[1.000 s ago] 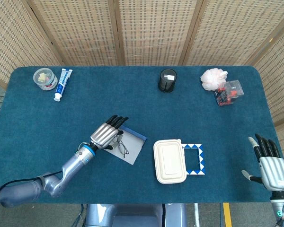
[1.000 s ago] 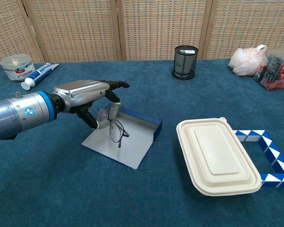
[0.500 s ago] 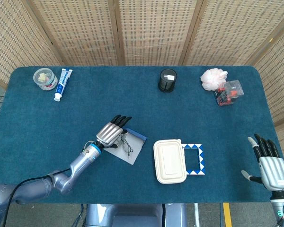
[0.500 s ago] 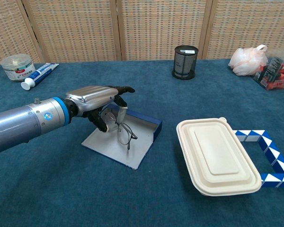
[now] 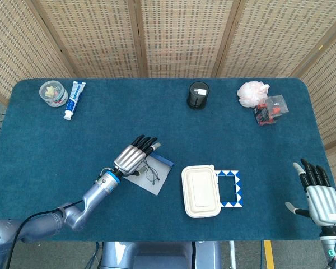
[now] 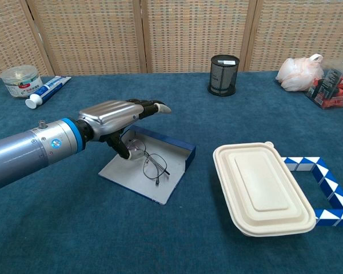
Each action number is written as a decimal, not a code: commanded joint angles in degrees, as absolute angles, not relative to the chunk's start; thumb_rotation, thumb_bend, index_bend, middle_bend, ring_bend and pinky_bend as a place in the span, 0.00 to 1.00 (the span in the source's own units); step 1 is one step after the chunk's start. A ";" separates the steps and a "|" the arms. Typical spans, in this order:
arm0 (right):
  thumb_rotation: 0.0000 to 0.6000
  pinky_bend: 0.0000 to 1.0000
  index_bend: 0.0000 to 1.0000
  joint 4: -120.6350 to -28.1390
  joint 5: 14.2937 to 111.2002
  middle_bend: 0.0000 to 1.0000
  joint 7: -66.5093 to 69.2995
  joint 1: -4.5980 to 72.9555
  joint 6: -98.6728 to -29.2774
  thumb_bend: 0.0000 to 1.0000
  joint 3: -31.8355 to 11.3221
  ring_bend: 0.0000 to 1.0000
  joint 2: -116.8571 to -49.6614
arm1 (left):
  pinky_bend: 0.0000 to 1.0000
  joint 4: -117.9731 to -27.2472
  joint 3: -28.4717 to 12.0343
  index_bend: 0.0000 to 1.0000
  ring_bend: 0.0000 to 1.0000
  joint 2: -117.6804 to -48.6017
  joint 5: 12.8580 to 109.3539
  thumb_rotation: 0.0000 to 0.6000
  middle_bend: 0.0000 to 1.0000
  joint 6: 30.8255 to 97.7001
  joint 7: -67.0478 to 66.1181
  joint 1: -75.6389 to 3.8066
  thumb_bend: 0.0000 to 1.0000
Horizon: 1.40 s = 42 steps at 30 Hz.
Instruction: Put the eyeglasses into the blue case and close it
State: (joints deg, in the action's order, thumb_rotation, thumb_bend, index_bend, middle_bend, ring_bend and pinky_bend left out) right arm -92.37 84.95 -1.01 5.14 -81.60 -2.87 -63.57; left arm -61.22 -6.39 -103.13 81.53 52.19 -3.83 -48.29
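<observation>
The eyeglasses [image 5: 150, 174] [image 6: 151, 163] lie flat on the grey inside of the open blue case [image 5: 158, 184] [image 6: 162, 186], left of centre on the table. My left hand [image 5: 133, 157] [image 6: 111, 117] hovers over the case's left part with its fingers stretched out toward the case's blue rim. Its thumb hangs down beside the left lens, and the frames show no grip on the glasses. My right hand [image 5: 320, 197] hovers with its fingers spread at the table's front right corner, holding nothing; only the head view shows it.
A white lidded lunch box [image 5: 200, 190] [image 6: 263, 188] sits right of the case, with a blue-and-white snake puzzle [image 5: 237, 190] [image 6: 333, 185] beside it. At the back stand a black mesh cup [image 5: 198, 95] [image 6: 223, 74], a toothpaste tube [image 5: 73, 100], a jar [image 5: 53, 92] and a pink bag [image 5: 252, 92].
My left hand carried the glasses rightward over the case and lowered them. Its fingers have spread out, and the glasses now lie flat on the case. The right hand stayed put.
</observation>
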 commanded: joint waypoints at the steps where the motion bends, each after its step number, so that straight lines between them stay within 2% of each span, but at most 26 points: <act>1: 1.00 0.00 0.00 -92.39 84.97 0.00 -0.96 5.14 -81.59 0.00 -2.85 0.00 -63.55 | 0.00 -62.64 -5.60 0.00 0.00 -102.10 82.50 1.00 0.00 52.80 -4.19 -47.97 0.33; 11: 1.00 0.00 0.00 -92.50 85.13 0.00 -0.77 5.23 -81.38 0.00 -2.69 0.00 -63.36 | 0.00 -68.31 -4.10 0.00 0.00 -98.76 83.50 1.00 0.00 54.88 -11.72 -46.63 0.27; 26: 1.00 0.00 0.00 -92.47 85.14 0.00 -0.03 5.45 -80.84 0.00 -2.58 0.00 -63.07 | 0.00 -63.34 -6.19 0.00 0.00 -102.89 79.84 1.00 0.00 52.37 -17.31 -47.97 0.28; 42: 1.00 0.00 0.00 -92.69 84.91 0.00 0.20 5.73 -80.23 0.00 -2.53 0.00 -62.84 | 0.00 -56.90 -8.18 0.00 0.00 -108.30 78.33 1.00 0.00 50.44 -17.10 -50.56 0.28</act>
